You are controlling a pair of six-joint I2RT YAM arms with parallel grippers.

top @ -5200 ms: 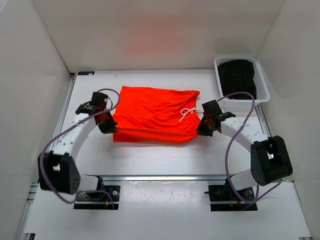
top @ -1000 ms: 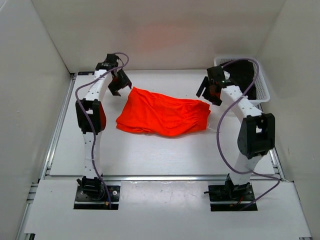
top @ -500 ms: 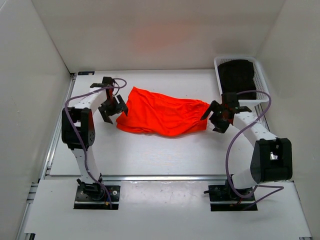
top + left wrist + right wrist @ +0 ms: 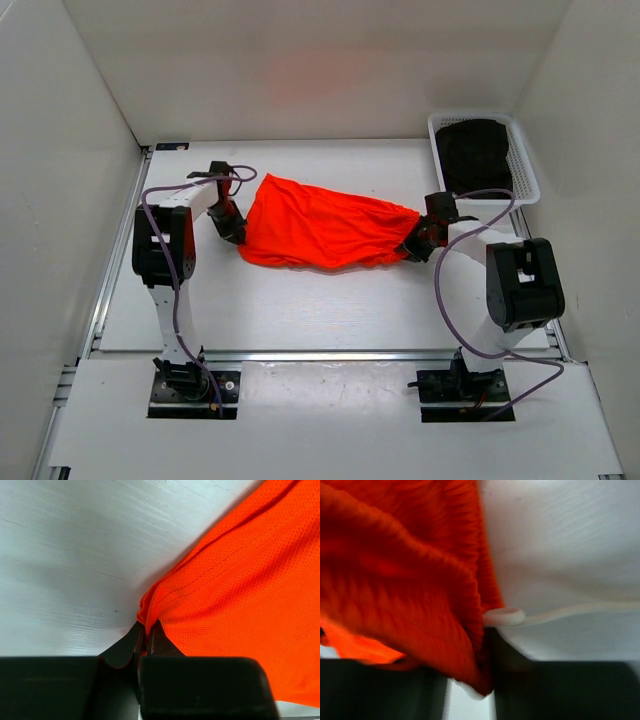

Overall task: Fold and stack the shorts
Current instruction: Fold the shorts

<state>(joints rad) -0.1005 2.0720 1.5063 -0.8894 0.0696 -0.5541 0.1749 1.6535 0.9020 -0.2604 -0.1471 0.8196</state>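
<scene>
The bright orange-red shorts (image 4: 325,232) lie bunched in a long fold across the middle of the table. My left gripper (image 4: 236,229) is at their left end. In the left wrist view its jaws (image 4: 146,630) are shut on a pinched corner of the mesh fabric (image 4: 240,580). My right gripper (image 4: 412,245) is at the right end, by the waistband. In the right wrist view it (image 4: 480,675) is closing on the gathered waistband (image 4: 405,570), with the white drawstring (image 4: 560,612) trailing right on the table.
A white basket (image 4: 525,165) at the back right corner holds dark folded cloth (image 4: 475,150). White walls close in the table on the left, back and right. Purple cables loop from both arms.
Both grippers were open beside the shorts' ends half a second ago. They have moved inward and down, the left now shut and the right closing on the fabric. The shorts have barely shifted.
</scene>
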